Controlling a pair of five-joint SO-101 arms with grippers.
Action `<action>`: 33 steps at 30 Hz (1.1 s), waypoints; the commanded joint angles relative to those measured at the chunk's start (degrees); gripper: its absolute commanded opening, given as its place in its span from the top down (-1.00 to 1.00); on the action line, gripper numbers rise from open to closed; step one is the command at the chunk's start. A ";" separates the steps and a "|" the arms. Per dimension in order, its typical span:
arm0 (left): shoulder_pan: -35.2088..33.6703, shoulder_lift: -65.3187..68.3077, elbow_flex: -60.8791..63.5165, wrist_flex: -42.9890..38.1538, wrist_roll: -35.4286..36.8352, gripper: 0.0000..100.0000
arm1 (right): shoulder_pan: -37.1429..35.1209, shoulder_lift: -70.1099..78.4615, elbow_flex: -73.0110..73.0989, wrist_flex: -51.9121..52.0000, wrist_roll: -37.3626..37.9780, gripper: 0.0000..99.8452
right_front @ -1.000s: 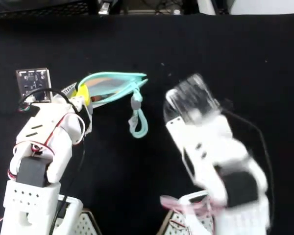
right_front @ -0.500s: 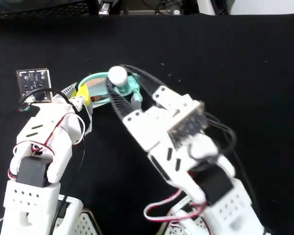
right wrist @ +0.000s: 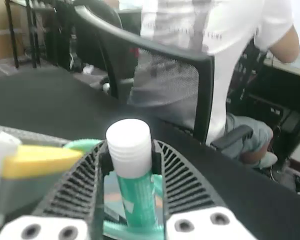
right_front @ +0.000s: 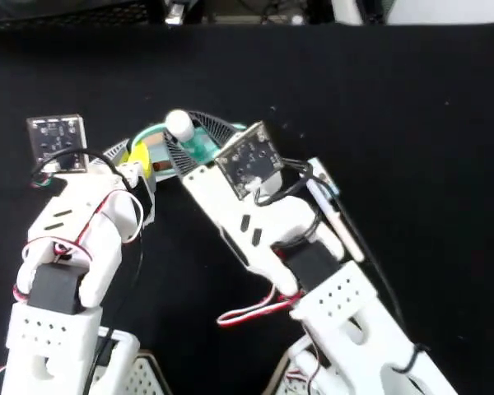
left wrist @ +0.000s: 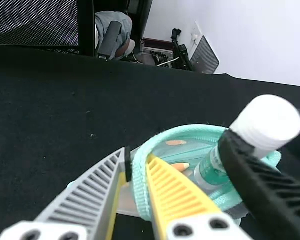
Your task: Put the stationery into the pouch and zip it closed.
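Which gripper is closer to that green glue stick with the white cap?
Right. The right gripper is shut on the green, white-capped glue stick itself; the left gripper sits beside it, pinching the rim of the teal zippered pouch.

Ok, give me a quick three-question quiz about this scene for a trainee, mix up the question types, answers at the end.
1. True or false: the right gripper is empty.
2. What is the left gripper pinching? A) the rim of the pouch B) a ruler C) nothing
3. Fill in: the cap of the glue stick is ___.

Key: 1 false, it is shut on the glue stick, held upright at the pouch's open mouth. 2 A. 3 white.
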 commanded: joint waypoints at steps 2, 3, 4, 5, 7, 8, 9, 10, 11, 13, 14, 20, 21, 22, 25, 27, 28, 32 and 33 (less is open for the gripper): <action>-1.36 2.02 8.22 1.32 0.35 0.94 | 1.67 0.31 0.48 2.20 -0.35 0.97; -1.36 2.02 8.22 1.32 0.35 0.94 | 2.11 0.31 0.40 4.48 -0.35 0.97; -1.36 2.02 8.22 1.32 0.35 0.94 | 2.29 0.13 0.04 6.68 -0.62 0.97; -1.36 2.02 8.22 1.32 0.35 0.94 | 2.29 0.31 -0.75 9.05 -0.62 0.97; -1.36 2.02 8.22 1.32 0.35 0.94 | 2.29 0.31 -2.59 13.54 -0.62 0.91; -1.36 2.02 8.22 1.32 0.35 0.94 | 2.29 0.31 -3.47 15.30 -0.70 0.83; -1.36 2.02 8.22 1.32 0.35 0.94 | 2.29 0.22 -4.35 16.88 -0.70 0.75; -1.36 2.02 8.22 1.32 0.35 0.94 | 2.29 0.22 -5.58 18.46 -0.70 0.67; -1.36 2.02 8.22 1.32 0.35 0.94 | 2.29 0.22 -6.90 20.22 -0.70 0.62; -1.36 2.02 8.22 1.32 0.35 0.94 | 2.29 0.22 -10.24 23.82 -0.70 0.62; -1.36 2.02 8.22 1.32 0.35 0.94 | 2.29 0.04 -12.09 25.58 -0.70 0.62; -1.36 2.02 8.22 1.32 0.35 0.94 | 2.37 -2.33 -28.26 38.68 -0.44 0.62; -1.36 2.02 8.22 1.32 0.35 0.94 | 2.46 -3.21 -31.25 40.88 -0.35 0.62; -1.36 2.02 8.22 1.32 0.35 0.94 | 2.99 -4.18 -33.89 42.55 -0.26 0.62; -1.36 2.02 8.22 1.32 0.35 0.94 | 11.16 -5.49 -38.46 45.63 -0.26 0.62; -1.36 2.02 8.22 1.32 0.35 0.94 | 19.87 -4.97 -37.76 46.42 -0.53 0.62; -1.36 2.02 8.31 1.32 0.35 0.94 | 24.18 -4.18 -36.18 46.95 -0.62 0.62; -1.36 2.02 8.75 0.53 0.26 0.94 | 34.20 4.26 -27.03 47.30 0.44 0.62; -1.36 2.02 9.10 0.09 -0.53 0.94 | 35.34 7.60 -25.01 46.95 1.93 0.62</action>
